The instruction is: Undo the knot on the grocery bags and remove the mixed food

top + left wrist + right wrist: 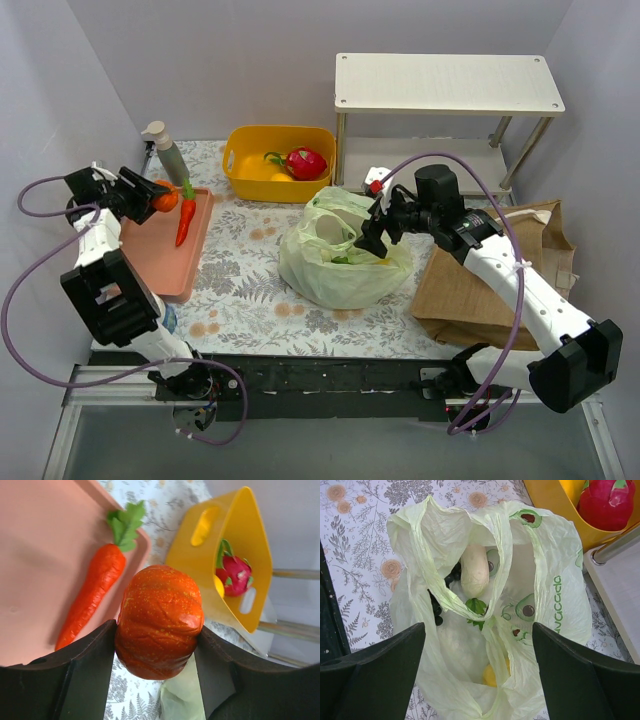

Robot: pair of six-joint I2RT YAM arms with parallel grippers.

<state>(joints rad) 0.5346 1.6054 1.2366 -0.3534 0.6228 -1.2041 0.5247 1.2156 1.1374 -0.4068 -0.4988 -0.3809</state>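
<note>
My left gripper (pixel 160 198) is shut on a small orange pumpkin (pixel 160 620) and holds it over the far end of a pink tray (pixel 160 255). An orange carrot (pixel 186 220) with a green top lies on that tray, also in the left wrist view (pixel 92 592). The pale green plastic bag (pixel 340 265) sits open in the middle of the table. Inside it the right wrist view shows a white radish (pixel 474 570), dark grapes (pixel 436 611) and a yellow pear (pixel 495 675). My right gripper (pixel 479 630) is open, just above the bag's mouth. The brown tote (pixel 500 270) lies under the right arm.
A yellow basket (pixel 240 175) at the back holds a red dragon fruit (pixel 305 162). A soap pump bottle (pixel 168 155) stands behind the tray. A white two-level shelf (pixel 445 85) is at the back right.
</note>
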